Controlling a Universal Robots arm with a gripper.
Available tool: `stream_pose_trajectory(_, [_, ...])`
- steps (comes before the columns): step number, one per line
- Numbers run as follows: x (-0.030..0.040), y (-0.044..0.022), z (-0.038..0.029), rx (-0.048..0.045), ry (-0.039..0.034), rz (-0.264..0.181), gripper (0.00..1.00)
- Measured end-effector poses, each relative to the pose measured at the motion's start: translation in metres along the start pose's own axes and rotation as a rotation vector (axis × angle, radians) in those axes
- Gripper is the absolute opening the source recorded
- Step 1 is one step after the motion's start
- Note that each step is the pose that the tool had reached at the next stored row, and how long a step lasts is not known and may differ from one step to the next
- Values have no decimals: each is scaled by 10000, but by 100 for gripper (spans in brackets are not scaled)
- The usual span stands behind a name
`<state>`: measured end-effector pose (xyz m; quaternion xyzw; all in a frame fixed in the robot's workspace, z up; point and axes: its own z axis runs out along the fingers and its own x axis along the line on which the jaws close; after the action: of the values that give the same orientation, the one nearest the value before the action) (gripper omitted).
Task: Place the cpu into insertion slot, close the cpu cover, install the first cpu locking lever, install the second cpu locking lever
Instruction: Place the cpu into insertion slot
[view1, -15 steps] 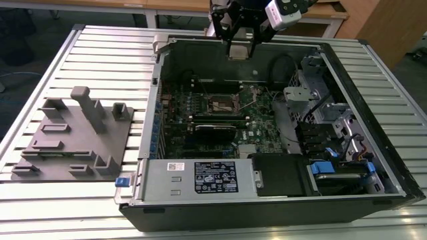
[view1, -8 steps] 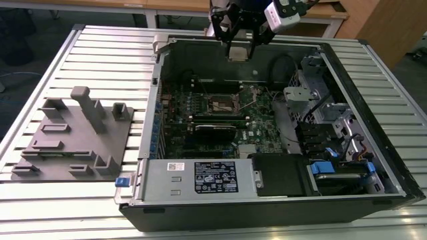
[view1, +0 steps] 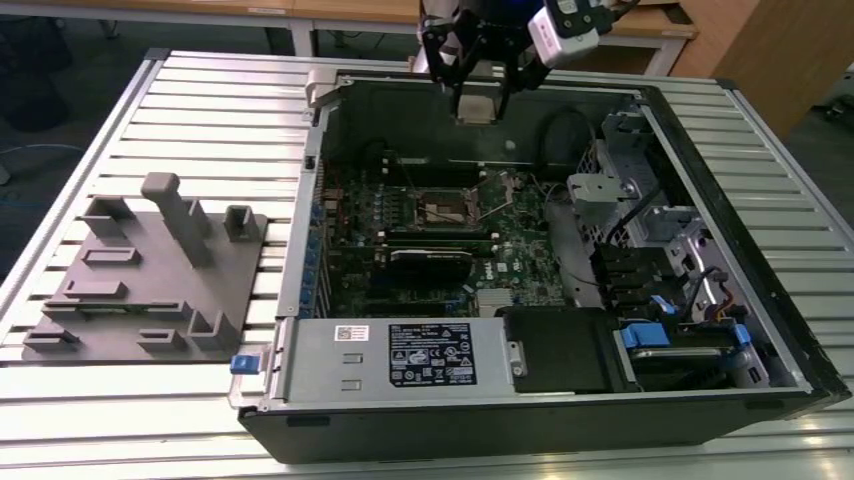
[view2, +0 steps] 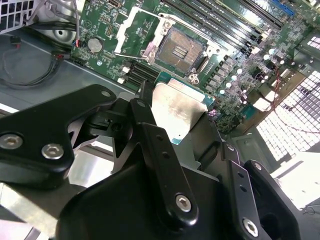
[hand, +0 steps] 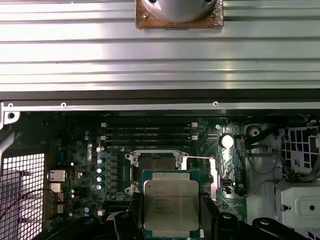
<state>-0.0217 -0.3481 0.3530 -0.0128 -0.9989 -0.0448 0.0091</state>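
- Step one in hand: cpu (hand: 171, 207) clamped in gripper (view1: 477, 98), high over case (view1: 334, 330), well apart from slot (view1: 445, 208).
- Probably called for: cpu squared over slot, lowered flat.

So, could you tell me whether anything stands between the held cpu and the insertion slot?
Nothing visible does. The cpu, clamped between the fingers, hangs above the green motherboard. The insertion slot lies open, its dark centre uncovered in the second wrist view, and only open air shows between chip and slot.
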Motion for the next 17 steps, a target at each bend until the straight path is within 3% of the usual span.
stream_pose_trajectory(12, [0, -2, 24, -2, -1, 0, 54])
stream_pose_trajectory(17, [-1, -6, 65, -1, -1, 0, 54])
